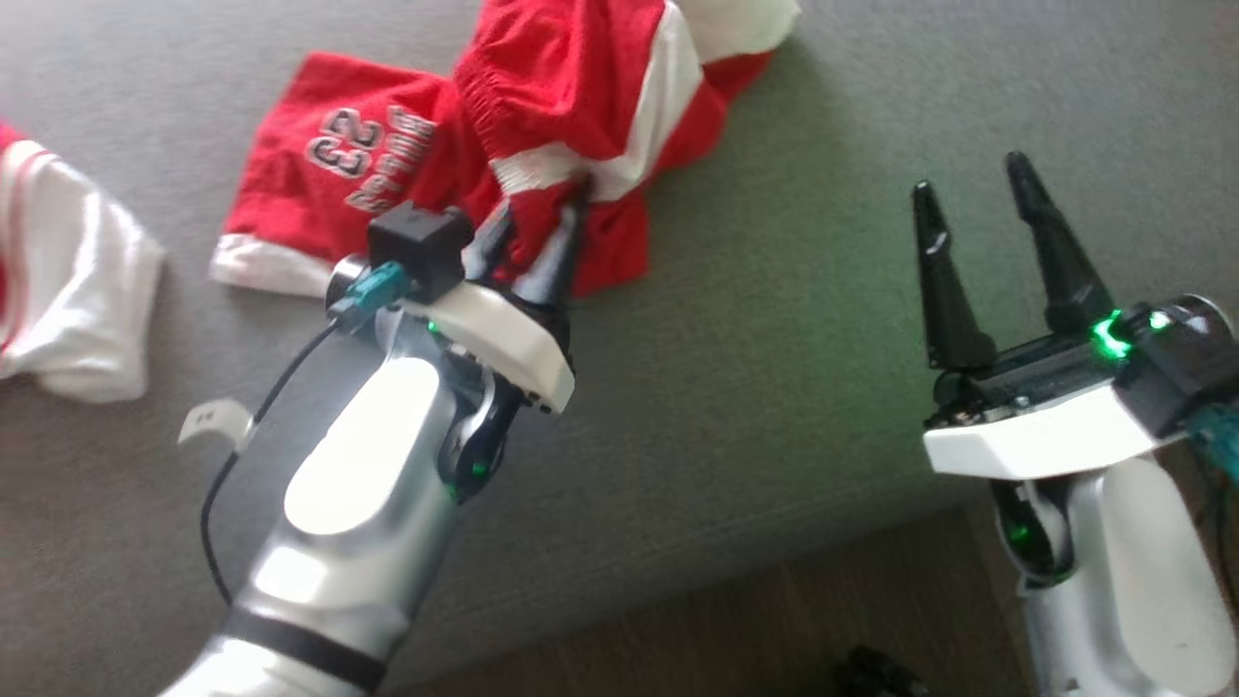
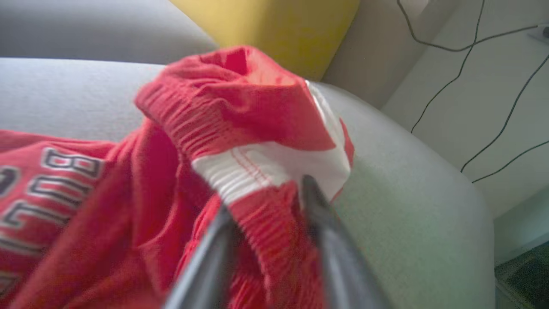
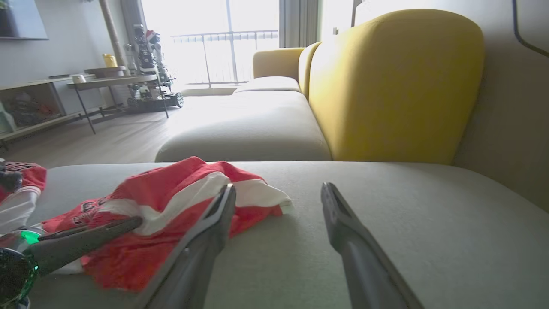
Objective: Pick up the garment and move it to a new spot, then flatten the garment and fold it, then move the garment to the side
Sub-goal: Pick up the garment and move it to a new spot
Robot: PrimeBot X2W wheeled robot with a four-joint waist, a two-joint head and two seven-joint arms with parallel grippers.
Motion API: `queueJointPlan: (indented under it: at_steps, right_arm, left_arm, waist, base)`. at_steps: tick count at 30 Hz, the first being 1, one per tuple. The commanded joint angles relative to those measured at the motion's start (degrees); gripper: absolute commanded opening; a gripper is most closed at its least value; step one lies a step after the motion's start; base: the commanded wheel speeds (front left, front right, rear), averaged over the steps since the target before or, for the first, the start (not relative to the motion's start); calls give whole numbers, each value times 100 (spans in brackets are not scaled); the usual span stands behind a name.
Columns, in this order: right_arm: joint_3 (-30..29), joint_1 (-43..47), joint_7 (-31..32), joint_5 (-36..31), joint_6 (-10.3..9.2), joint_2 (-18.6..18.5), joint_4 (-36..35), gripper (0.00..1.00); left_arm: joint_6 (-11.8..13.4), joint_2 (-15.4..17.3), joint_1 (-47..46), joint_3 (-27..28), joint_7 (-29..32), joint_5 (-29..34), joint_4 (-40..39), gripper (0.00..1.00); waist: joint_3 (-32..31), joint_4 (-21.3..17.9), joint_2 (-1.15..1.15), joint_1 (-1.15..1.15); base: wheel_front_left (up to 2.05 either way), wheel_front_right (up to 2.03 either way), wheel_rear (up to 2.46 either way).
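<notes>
The garment [image 1: 571, 87] is a pair of red shorts with white stripes and lettering, lying crumpled on the grey sofa cushion [image 1: 823, 339]. My left gripper [image 1: 544, 208] is at its near edge. In the left wrist view the left gripper [image 2: 266, 197] has its fingers a little apart, astride a raised fold of the garment's [image 2: 240, 107] ribbed waistband. My right gripper [image 1: 968, 176] stands open over bare cushion to the right, holding nothing. The right wrist view shows the right gripper [image 3: 279, 188] just right of the garment [image 3: 171, 193].
A second red-and-white cloth [image 1: 68, 281] lies at the cushion's left. A yellow backrest [image 3: 394, 86] rises behind the cushion. The cushion's front edge drops to a wooden floor [image 1: 774, 620]. Cables [image 2: 472, 43] hang on the wall beyond.
</notes>
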Motion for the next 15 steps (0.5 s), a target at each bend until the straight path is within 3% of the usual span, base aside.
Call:
queueJointPlan:
  at_steps: [1, 9, 15]
  right_arm:
    - [222, 15, -36, -98, -1, -53, -198, 100]
    - [621, 270, -36, -240, -1, -53, -83, 100]
    - [745, 534, -36, -330, -1, -53, 131, 100]
  left_arm:
    - [34, 80, 165, 240, -67, -62, -394, 100]
    - [232, 107, 1235, 623, -69, -134, -1143, 100]
    - [703, 114, 2335, 1321, -69, 92, -2140, 100]
  waist:
    - [-311, 310, 0, 0]
    - [-971, 722, 0, 0]
    - [-1493, 1090, 0, 0]
  base:
    - [0, 0, 0]
    - [0, 0, 0]
    - [0, 0, 0]
